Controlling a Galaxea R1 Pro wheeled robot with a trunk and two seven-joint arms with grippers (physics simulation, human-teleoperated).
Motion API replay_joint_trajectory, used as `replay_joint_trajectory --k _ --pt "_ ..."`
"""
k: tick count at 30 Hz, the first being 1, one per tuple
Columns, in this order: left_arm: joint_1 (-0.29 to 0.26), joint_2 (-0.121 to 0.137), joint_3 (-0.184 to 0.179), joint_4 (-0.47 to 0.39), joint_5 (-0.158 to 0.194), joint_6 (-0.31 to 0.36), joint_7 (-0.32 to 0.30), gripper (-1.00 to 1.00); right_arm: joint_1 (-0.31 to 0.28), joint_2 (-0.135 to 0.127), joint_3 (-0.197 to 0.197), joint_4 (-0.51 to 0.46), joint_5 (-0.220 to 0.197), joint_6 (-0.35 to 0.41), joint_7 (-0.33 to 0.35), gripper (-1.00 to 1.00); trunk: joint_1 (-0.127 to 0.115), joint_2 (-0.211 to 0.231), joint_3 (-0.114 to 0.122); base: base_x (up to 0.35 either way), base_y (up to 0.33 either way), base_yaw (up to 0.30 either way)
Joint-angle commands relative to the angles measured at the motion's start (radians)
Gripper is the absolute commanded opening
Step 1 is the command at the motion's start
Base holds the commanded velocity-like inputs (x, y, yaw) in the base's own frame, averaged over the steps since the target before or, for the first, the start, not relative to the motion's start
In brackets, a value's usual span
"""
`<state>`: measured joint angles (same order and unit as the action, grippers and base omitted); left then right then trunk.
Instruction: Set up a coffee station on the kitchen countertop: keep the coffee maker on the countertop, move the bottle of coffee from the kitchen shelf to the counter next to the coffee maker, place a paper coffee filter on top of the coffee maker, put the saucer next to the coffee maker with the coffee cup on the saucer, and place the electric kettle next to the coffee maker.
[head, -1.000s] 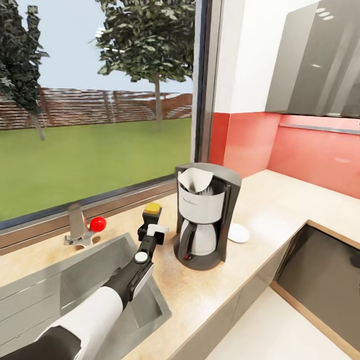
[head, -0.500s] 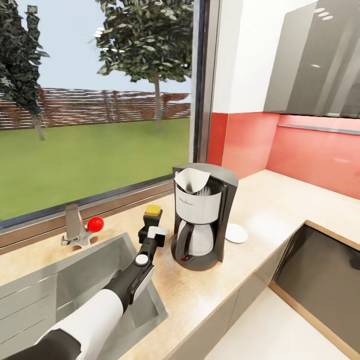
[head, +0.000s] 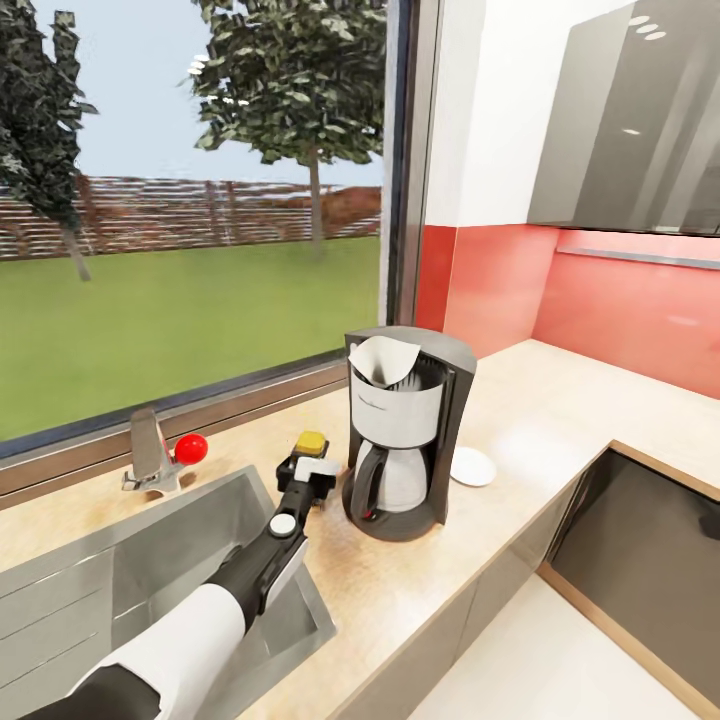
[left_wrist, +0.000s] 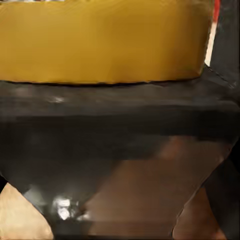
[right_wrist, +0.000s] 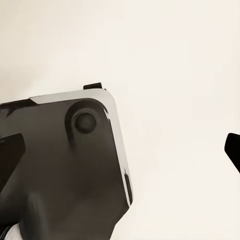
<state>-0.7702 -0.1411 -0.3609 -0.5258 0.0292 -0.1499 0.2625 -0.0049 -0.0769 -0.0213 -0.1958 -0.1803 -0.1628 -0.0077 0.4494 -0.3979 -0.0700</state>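
Gripping the bottle of coffee (head: 310, 447) at centre frame, the left end effector (head: 303, 471) was clamped on its dark body, holding it low over the bench (head: 520, 420) just left of the coffee maker (head: 405, 435), whose top held the paper coffee filter (head: 385, 360); the saucer (head: 472, 466) lay to its right. Releasing before the base sat flat could tip the bottle toward the sink (head: 130, 570). The right end effector's state could not be told.
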Motion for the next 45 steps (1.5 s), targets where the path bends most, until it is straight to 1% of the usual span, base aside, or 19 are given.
replay_joint_trajectory --k 1,11,18,35,45 --pt "-0.001 0.001 -0.007 0.001 0.003 -0.003 0.009 1.00 -0.001 0.000 -0.002 0.000 -0.004 -0.003 0.000 1.00 0.001 -0.002 -0.002 0.000 0.000 0.000" --pt "0.002 0.003 -0.007 0.002 0.003 -0.005 0.009 1.00 0.000 0.000 -0.002 0.000 -0.004 -0.003 0.000 1.00 0.001 -0.002 -0.002 0.000 0.000 0.000" --pt "0.013 0.003 -0.006 0.001 0.003 -0.030 0.009 1.00 -0.001 0.000 -0.002 0.000 -0.004 -0.003 0.000 1.00 0.001 -0.002 -0.002 0.000 0.000 0.000" --pt "0.014 0.003 -0.004 0.001 0.004 -0.031 0.009 1.00 -0.001 0.000 -0.002 0.000 -0.005 -0.003 0.000 1.00 0.001 -0.002 -0.002 0.000 0.000 0.000" --pt "0.014 0.003 -0.004 0.001 0.004 -0.031 0.009 1.00 -0.001 0.000 -0.002 0.000 -0.005 -0.003 0.000 1.00 0.001 -0.002 -0.002 -0.149 0.000 0.000"
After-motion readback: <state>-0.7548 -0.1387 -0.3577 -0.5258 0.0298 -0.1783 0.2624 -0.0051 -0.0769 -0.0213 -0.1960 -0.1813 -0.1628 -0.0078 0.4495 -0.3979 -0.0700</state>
